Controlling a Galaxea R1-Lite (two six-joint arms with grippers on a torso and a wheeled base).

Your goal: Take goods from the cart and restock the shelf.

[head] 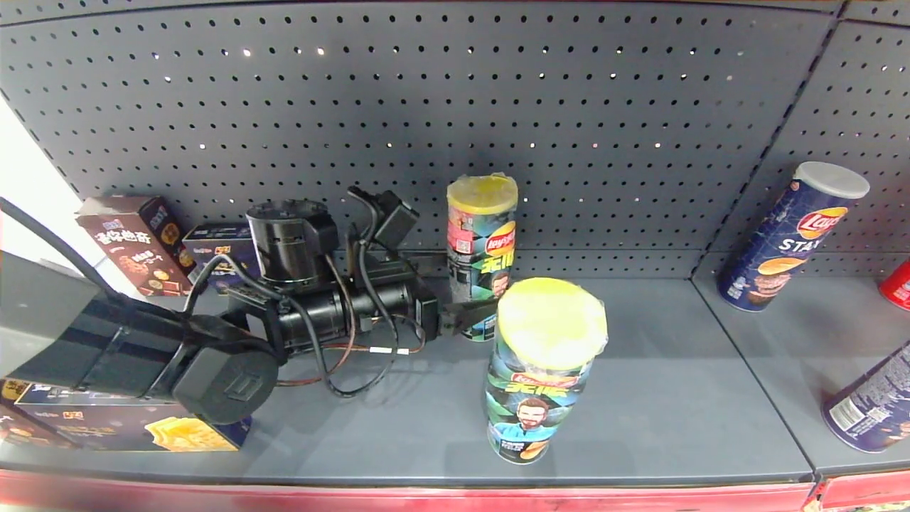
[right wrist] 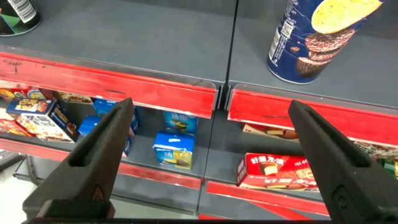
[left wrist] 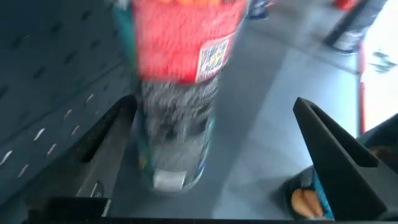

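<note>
Nearest stands the front can (head: 540,370) of crisps, upright near the lip of the shelf (head: 675,398), the grey deck that carries everything. Behind it, close to the pegboard back (head: 455,107), stands the rear can (head: 482,242), also upright, and the left gripper (left wrist: 212,109) is set around its lower half. I judge such a tube light and fairly stiff. Its thin cardboard wall would dent under a hard squeeze, the glossy wrap could slip, and the tall, narrow shape tips easily. The best hold is across the body, low to mid-height, not on the soft lid. The left gripper's jaws are spread wide — the rear can sits between them, just beside one finger and well apart from the other, and I cannot tell whether it touches. The right gripper (right wrist: 211,106) is spread too, holding nothing, out before the red shelf edges (right wrist: 155,87) lower down.
</note>
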